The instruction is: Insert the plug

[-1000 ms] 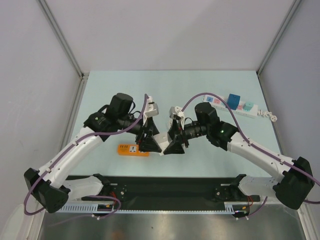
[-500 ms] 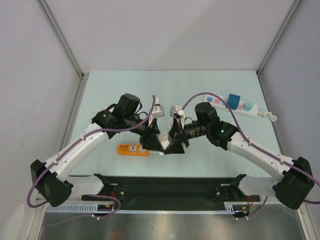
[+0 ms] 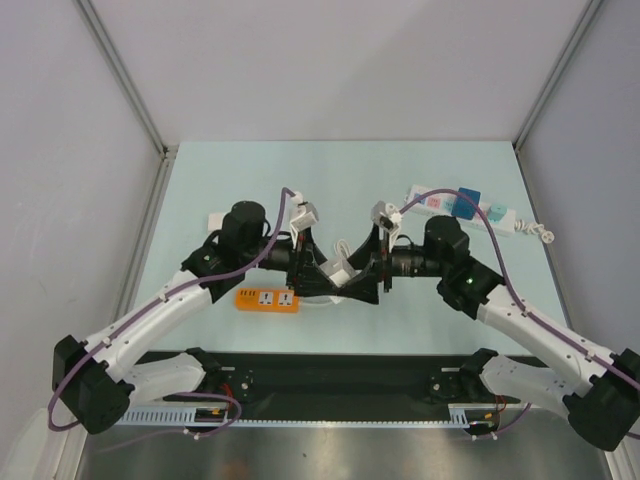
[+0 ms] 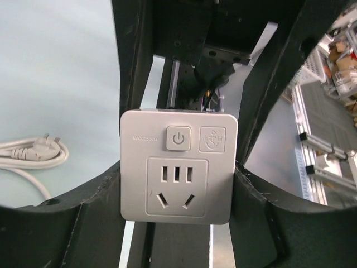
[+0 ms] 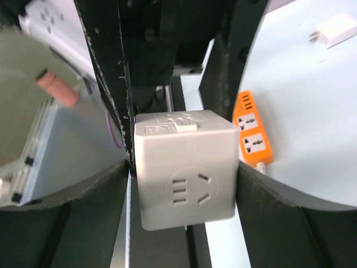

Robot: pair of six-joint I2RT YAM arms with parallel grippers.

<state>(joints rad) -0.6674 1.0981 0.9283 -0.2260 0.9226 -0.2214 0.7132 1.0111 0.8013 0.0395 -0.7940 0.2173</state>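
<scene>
Tabletop (image 3: 250, 170) at far right holds plug (image 3: 468, 203), away from left gripper (image 4: 178, 167) clamping white cube (image 4: 177, 162); right gripper (image 5: 184, 167) open.

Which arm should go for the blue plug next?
Right, probably. The blue plug sits on the white power strip at the far right, nearer the right gripper; the left gripper is clamped on the white socket cube.

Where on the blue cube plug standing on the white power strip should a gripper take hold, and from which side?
From above, probably. Grip the blue cube plug on the two flat faces that line up with the long edges of the white power strip: those sides look free, while a teal block stands close beside it along the strip.
</scene>
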